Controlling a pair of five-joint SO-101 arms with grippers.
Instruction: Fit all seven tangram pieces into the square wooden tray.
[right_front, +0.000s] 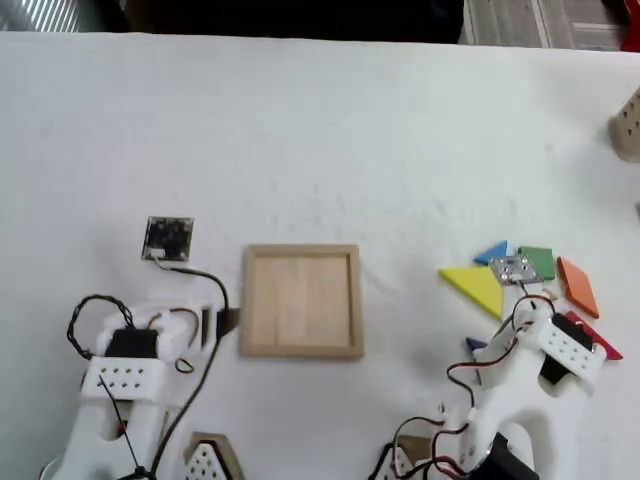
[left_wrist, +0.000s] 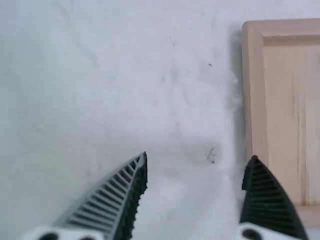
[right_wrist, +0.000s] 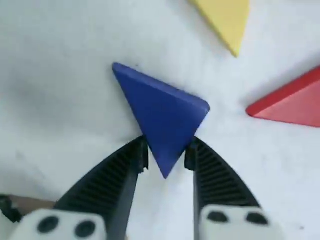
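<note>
Left tool: jaws apart, low over the bare bench just beside one rim of the square wooden tray. Right tool: fingers closed against both sides of one corner of a blue triangle, clamped on it. Yellow triangle and red piece lie near, apart from it. Green piece and orange piece lie on the bench in the same cluster, well apart from the tray.
</note>
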